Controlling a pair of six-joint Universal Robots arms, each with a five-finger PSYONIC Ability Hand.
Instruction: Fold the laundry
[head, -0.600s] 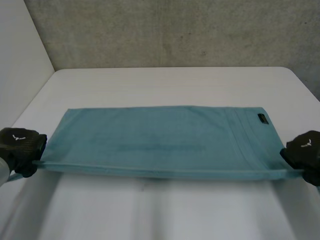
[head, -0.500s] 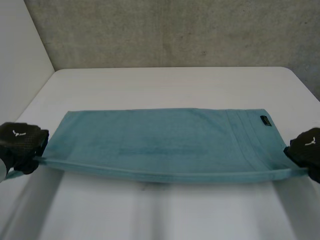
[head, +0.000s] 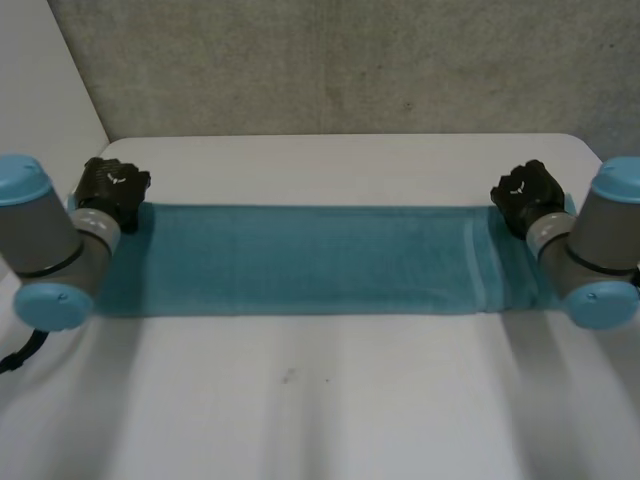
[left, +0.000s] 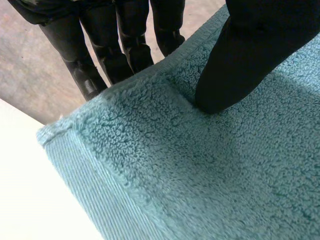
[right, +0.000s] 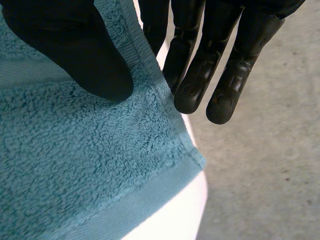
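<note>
Both hands have gone from the near side of the table (head: 330, 400) to its far side since half a second ago, and the teal towel (head: 310, 260) is being folded into a long doubled strip, its far edge still held up off the table. I see the left hand (head: 112, 188) on the far left corner, thumb pressed onto the pile and fingers (left: 100, 55) tucked behind the hem, pinching it. The right hand (head: 527, 192) sits on the far right corner and grips it likewise, thumb on top and fingers behind the edge.
</note>
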